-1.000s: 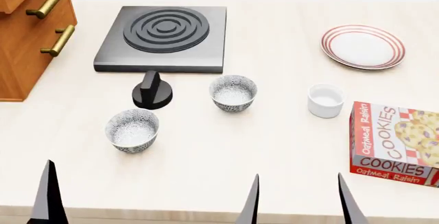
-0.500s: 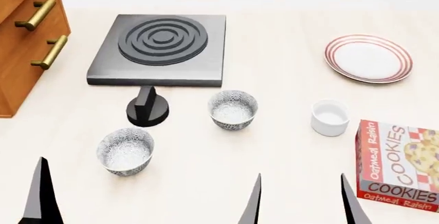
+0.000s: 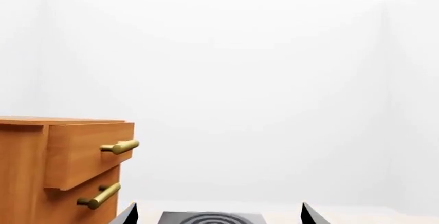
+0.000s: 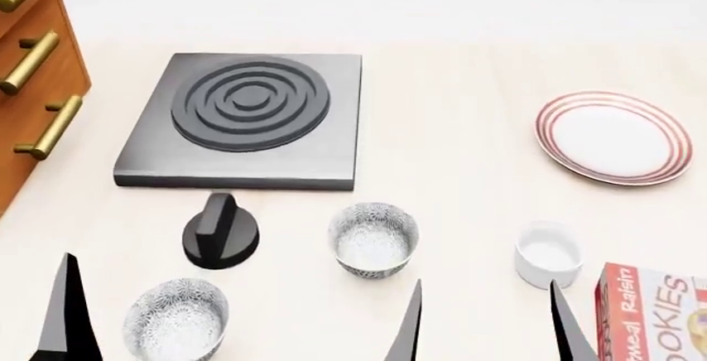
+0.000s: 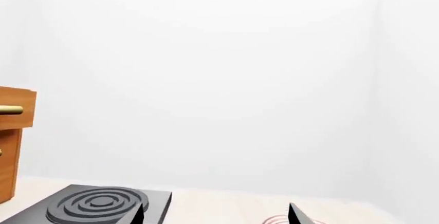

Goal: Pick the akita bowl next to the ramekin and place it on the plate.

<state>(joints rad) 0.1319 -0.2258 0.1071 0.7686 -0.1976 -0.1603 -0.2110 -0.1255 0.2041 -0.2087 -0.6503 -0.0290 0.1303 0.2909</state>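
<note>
Here, the grey-speckled round akita bowl [image 4: 373, 239] is standing upright in front of the flat dark-grey ringed burner slab [image 4: 245, 119], with the small plain white ramekin [image 4: 548, 253] well to its side and apart from it. The red-ringed white plate [image 4: 613, 137] is lying beside the burner, beyond the ramekin. Both arms are hanging low at the table's near edge, reaching level. The right gripper [image 4: 483, 321] and left gripper [image 3: 218, 215] are showing spread black fingertips [image 4: 406, 324] gripping nothing.
</note>
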